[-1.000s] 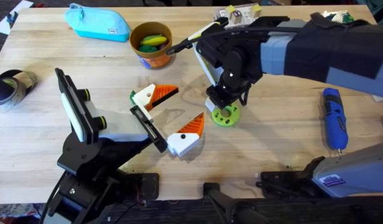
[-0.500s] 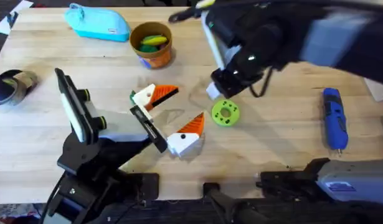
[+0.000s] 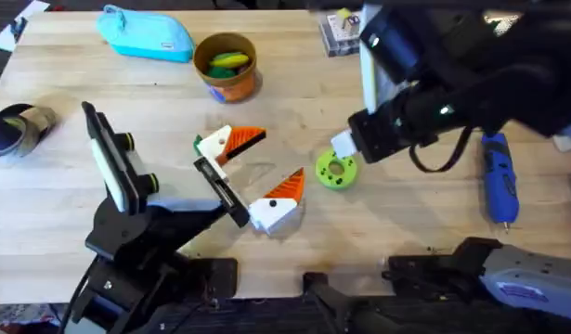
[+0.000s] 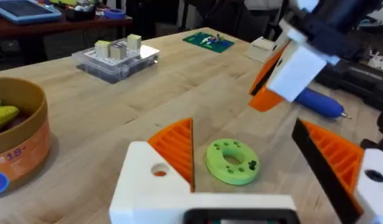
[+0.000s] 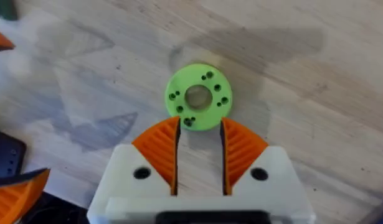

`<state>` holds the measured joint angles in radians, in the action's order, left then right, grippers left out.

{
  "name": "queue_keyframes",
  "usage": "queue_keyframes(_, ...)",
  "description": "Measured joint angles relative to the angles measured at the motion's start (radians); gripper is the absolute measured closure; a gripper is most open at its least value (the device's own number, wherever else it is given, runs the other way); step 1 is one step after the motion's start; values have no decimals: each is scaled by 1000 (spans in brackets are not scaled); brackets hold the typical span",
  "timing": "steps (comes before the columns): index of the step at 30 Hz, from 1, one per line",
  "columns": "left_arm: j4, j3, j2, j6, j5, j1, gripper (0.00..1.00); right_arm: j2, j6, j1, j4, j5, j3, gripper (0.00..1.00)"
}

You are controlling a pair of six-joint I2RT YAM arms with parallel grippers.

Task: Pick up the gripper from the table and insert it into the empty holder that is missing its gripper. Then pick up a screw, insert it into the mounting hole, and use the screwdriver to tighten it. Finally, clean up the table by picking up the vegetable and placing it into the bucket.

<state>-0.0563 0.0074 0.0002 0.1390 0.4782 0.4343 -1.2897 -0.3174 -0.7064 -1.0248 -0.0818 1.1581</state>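
My right claw (image 5: 200,134) hangs just over the green disc (image 5: 197,97) near the middle of the table (image 3: 415,241). Its orange pads are only a narrow slot apart and nothing is between them. The left claw (image 4: 244,124) is spread wide and also empty. The gripper (image 3: 278,201) lies towards the front edge, its white end touching the tip of the holder (image 3: 220,186), the black rail. I cannot tell whether it is seated there or merely resting against it. The screwdriver (image 3: 498,178) lies near the right edge, well apart from everything. The bucket (image 3: 226,67) stands near the back edge with yellow and green pieces already in it. My worry is the disc: with the pads this close together, coming down would land them on its top face and shove it across the wood rather than straddle it. If the gripper is loose, a careless sweep of my right arm could also knock it off the rail.
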Motion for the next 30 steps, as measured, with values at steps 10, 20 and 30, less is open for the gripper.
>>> queue_keyframes(10,0,0,0,0,0,0,10,-15,-44,0,152,60,-214,641)
queue_keyframes(20,0,0,0,0,0,0,10,-120,-54,0,179,107,-223,641)
queue_keyframes(30,0,0,0,0,0,0,10,-181,-54,0,180,121,-226,641)
